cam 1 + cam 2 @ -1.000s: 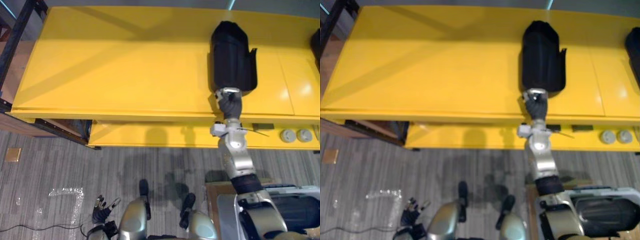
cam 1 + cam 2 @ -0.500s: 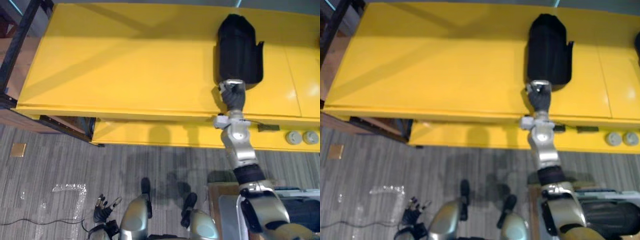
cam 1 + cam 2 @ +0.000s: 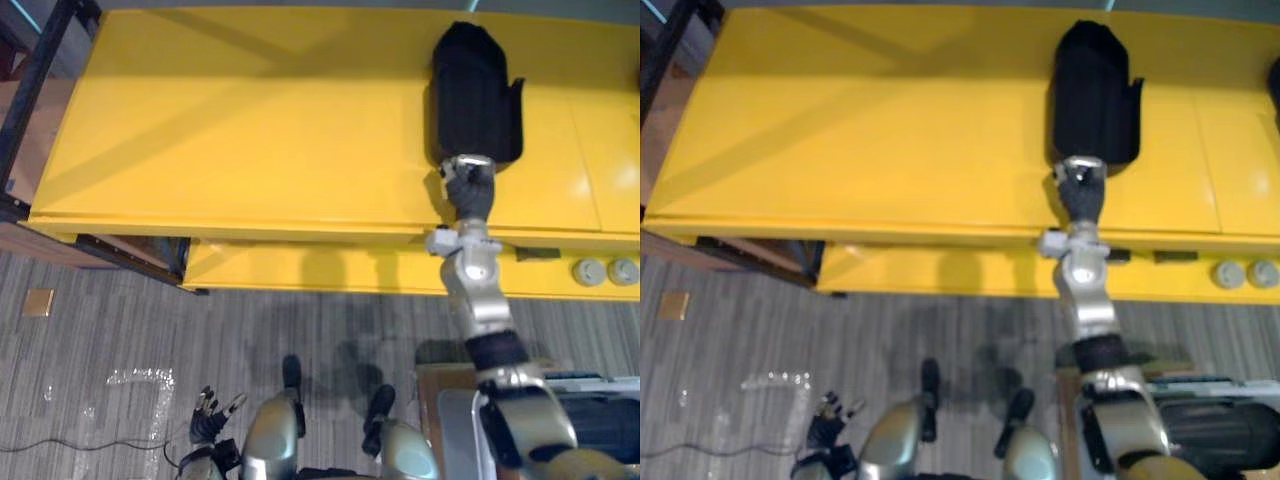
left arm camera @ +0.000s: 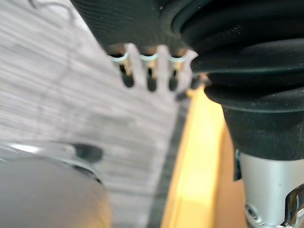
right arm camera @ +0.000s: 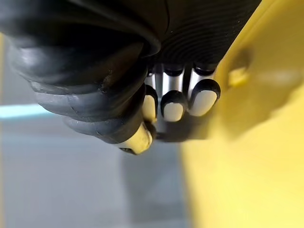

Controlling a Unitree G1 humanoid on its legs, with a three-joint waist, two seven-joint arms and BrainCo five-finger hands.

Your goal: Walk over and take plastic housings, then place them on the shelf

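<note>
1 plastic housing (image 3: 473,92) lies flat on the yellow shelf (image 3: 250,130), the right hand (image 3: 468,195) at its near end. It should be set well in from the edge before any release. The right fingers (image 5: 173,105) are seen close together, slightly curled; a grip on the housing cannot be told. The left hand (image 3: 208,418) is hung low, loosely spread, empty.
</note>
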